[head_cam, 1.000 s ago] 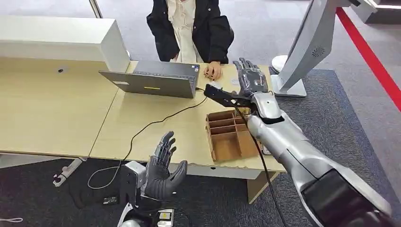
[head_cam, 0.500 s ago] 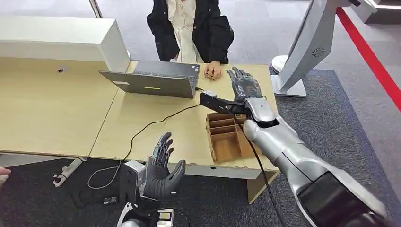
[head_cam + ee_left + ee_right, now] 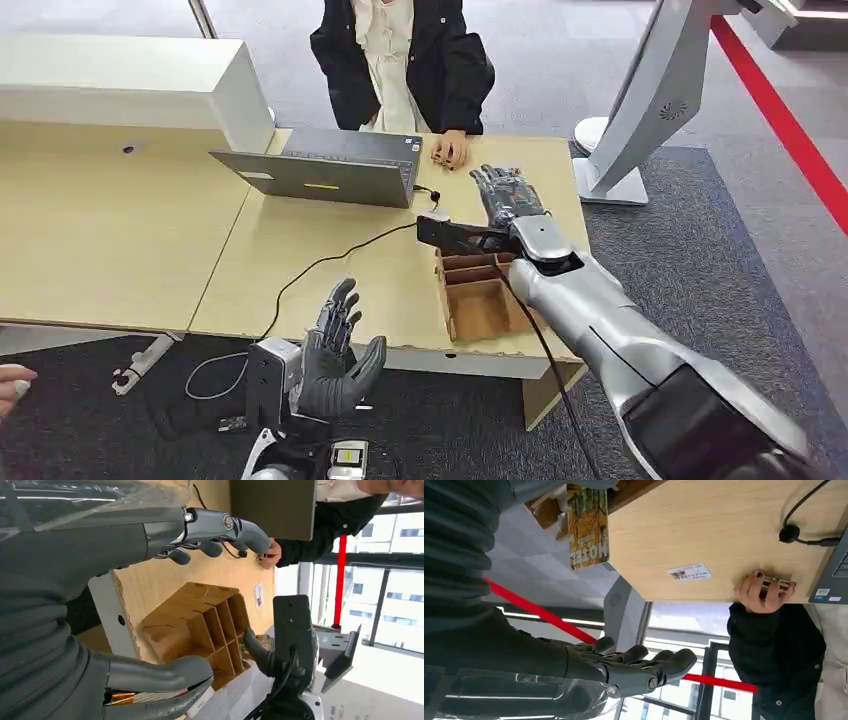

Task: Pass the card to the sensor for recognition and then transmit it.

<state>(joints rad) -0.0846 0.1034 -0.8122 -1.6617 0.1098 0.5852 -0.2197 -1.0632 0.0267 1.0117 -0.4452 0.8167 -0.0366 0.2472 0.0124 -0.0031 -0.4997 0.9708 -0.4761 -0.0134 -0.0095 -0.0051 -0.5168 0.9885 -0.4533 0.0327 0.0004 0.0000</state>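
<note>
Stretched out above the pale wooden desk (image 3: 330, 270), just beyond the brown wooden divided box (image 3: 478, 297): the silver arm's dark right hand (image 3: 508, 195), fingers straight and slightly apart, grasping nothing. Held well above desk height by the desk's near edge: the dark grey left hand (image 3: 335, 352), palm turned inward, fingers spread and released, likewise empty.

Standing upright in a compartment of the box, as seen from the right wrist: the yellow-green printed card (image 3: 588, 527), apart from both hands. Lying flat on the bare desktop between the box and the far edge: a small white printed label (image 3: 690, 572).

Seated behind the desk: a person in a black jacket (image 3: 440, 60), one hand (image 3: 450, 150) resting on the desktop near the right hand's fingertips and closed round a small object too indistinct to name. Open beside that hand, facing the person: a grey laptop (image 3: 325, 172), with a black cable (image 3: 310, 270) trailing across the desk and over its near edge. Rising from the grey carpet past the desk's right end: a white slanted stand (image 3: 645, 100).
</note>
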